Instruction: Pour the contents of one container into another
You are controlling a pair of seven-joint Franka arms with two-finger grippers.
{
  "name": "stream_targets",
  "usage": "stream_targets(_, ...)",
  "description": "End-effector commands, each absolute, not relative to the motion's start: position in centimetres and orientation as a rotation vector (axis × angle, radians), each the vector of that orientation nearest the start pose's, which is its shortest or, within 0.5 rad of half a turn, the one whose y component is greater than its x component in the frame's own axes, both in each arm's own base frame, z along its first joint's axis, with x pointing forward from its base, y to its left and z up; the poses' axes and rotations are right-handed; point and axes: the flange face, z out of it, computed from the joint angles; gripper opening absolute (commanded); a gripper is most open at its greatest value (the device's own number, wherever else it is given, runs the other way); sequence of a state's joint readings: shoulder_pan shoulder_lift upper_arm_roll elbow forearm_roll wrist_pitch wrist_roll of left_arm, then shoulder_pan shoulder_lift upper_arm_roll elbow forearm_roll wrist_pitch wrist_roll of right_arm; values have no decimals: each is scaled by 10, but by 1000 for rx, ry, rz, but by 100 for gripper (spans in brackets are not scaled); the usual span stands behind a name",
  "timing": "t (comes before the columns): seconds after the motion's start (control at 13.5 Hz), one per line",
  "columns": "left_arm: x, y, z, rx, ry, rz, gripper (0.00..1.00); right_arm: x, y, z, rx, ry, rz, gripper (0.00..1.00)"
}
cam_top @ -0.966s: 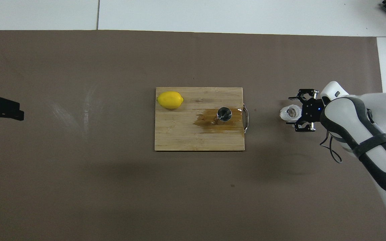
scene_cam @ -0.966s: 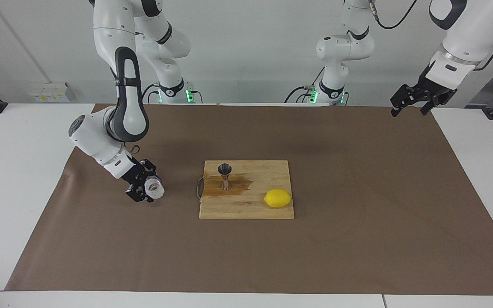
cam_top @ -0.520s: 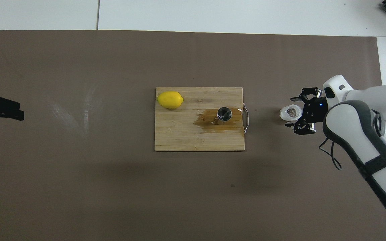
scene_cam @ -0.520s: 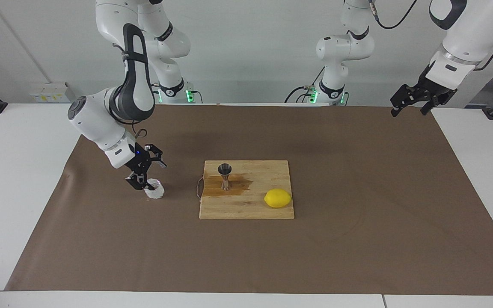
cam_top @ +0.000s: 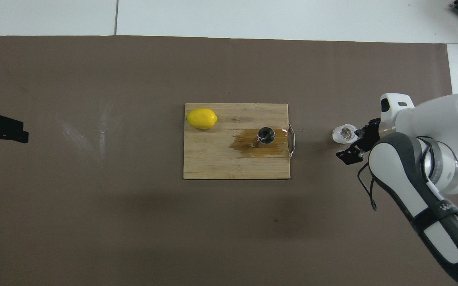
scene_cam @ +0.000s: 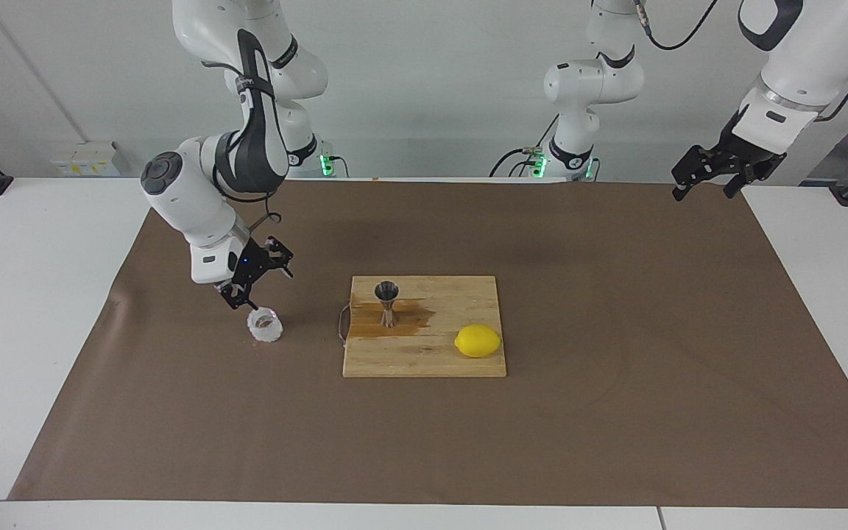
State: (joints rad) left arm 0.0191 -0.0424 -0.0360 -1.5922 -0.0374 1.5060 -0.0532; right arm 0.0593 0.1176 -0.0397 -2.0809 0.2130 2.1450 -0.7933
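In the facing view, the glass cup stands upright on the brown mat of the table, beside the cutting board's handle end, toward the right arm's end. The right hand hangs just above it with fingers spread wide, holding nothing. The jigger stands on the board in a brown puddle, a lemon nearby. The left hand waits, fingers parted and empty. In the overhead view, the cup sits clear of the board, the right hand just beside it, and the jigger is near the handle.

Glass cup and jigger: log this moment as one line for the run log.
glass cup: on mat, released | jigger: upright on cutting board, wet stain | right gripper: open above cup | left gripper: waiting, open
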Motion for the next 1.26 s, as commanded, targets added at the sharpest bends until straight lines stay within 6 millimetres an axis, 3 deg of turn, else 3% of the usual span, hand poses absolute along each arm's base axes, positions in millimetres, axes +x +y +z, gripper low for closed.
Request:
stream_targets(0.0, 527, -11, 635, -3180, -53, 80, 100, 552, 12, 376, -2913, -720, 104, 100)
stream_targets(0.22, 527, -11, 636, -3180, -53, 78, 100, 548, 3, 403, -3003, -401, 224, 100)
stream_targets(0.37, 527, -11, 635, -3180, -53, 80, 100, 543, -4, 437, -3083, -262, 243, 100)
stream_targets(0.59, 527, -11, 635, -3180, -53, 80, 100, 533, -17, 509, -3143, -57, 165, 100)
stream_targets(0.82, 527, -11, 635, -3180, -53, 80, 100, 535, -24, 586, -3137, -20, 111, 100)
stream_targets(0.97, 527, -11, 635, -3180, -53, 80, 100, 537, -23, 606, -3112, 19, 111, 100)
stream_targets(1.19, 527, -11, 636, -3180, -53, 78, 100, 537, -32, 608, -3119, 113, 98, 100)
